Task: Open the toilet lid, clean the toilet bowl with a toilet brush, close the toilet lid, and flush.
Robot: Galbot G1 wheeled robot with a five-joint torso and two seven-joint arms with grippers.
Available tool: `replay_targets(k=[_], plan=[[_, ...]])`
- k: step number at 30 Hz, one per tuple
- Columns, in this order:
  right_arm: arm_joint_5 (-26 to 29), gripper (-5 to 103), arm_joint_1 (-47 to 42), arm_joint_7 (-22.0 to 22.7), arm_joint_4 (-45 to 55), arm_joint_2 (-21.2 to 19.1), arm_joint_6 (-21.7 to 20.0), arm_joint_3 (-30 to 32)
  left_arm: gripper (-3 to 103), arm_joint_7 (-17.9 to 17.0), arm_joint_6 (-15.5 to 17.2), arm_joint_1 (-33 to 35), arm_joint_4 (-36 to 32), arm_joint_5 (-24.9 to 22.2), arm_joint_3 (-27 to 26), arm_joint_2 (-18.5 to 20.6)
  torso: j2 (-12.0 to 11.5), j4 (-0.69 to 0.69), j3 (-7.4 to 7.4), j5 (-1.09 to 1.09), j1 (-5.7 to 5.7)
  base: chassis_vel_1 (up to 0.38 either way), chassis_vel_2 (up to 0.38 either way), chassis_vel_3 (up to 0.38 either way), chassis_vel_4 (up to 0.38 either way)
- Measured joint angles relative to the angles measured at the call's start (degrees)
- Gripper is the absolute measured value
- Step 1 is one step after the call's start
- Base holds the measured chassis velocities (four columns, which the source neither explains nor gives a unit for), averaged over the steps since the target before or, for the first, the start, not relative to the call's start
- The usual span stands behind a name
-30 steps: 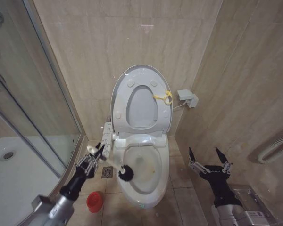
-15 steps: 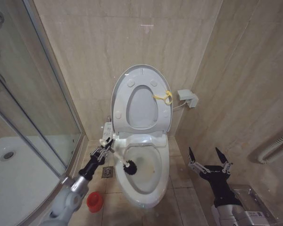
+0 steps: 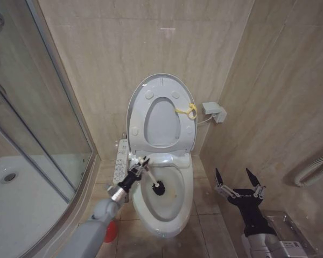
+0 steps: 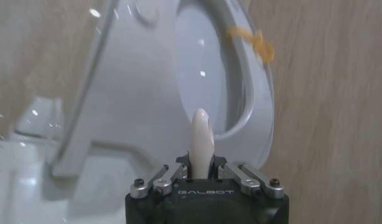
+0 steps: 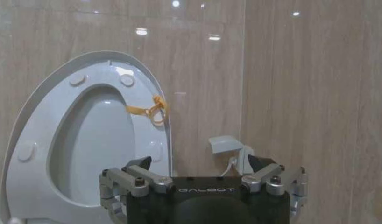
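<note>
Head view: the left gripper (image 3: 141,164), clamped on the thin white-handled, black-bristled toilet brush (image 3: 153,181), has advanced from the stained white ceramic toilet bowl's (image 3: 178,207) left rim inward; scrubbing looks underway. Right gripper (image 3: 238,184) waits, fingers spread.

- The left arm (image 3: 94,228) reaches up from the lower left toward the bowl's left rim, its forearm slanting forward and to the right.
- The left gripper (image 3: 139,165) sits over that rim, fingers clamped on the toilet brush (image 3: 153,181) handle.
- The right arm (image 3: 258,228) is parked low on the right.
- The right gripper (image 3: 238,179) points upward, fingers spread wide, holding nothing.
</note>
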Motion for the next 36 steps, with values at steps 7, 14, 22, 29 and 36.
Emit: replay_targets(k=[7,14,22,29,36], plan=[[0.0,100,0.0,0.0,0.0,0.0,0.0,0.0,22,-0.2,-2.0,-5.4,9.0,6.5,4.7,-2.3,0.0,0.01,0.0,0.0,0.0,0.0,0.0,0.0,0.0],[0.0,100,0.0,0.0,0.0,0.0,0.0,0.0,22,-1.8,0.5,-4.5,8.6,-3.2,6.5,-4.1,0.0,0.05,-0.01,0.02,0.0,0.0,0.0,0.0,0.0],[0.0,100,0.0,0.0,0.0,0.0,0.0,0.0,22,-3.5,2.4,-3.8,5.3,-12.9,4.9,-7.9,0.0,-0.01,-0.01,0.0,-0.01,0.0,0.0,0.0,0.0],[0.0,100,0.0,0.0,0.0,0.0,0.0,0.0,22,0.8,-4.2,-4.2,13.7,-2.0,2.8,-9.8,0.0,0.05,-0.02,0.0,-0.01,0.0,0.0,0.0,0.0],[0.0,100,0.0,0.0,0.0,0.0,0.0,0.0,22,-1.8,-10.8,-4.9,15.8,6.1,2.6,-12.5,0.0,0.01,-0.01,0.0,-0.02,0.0,0.0,0.0,0.0]])
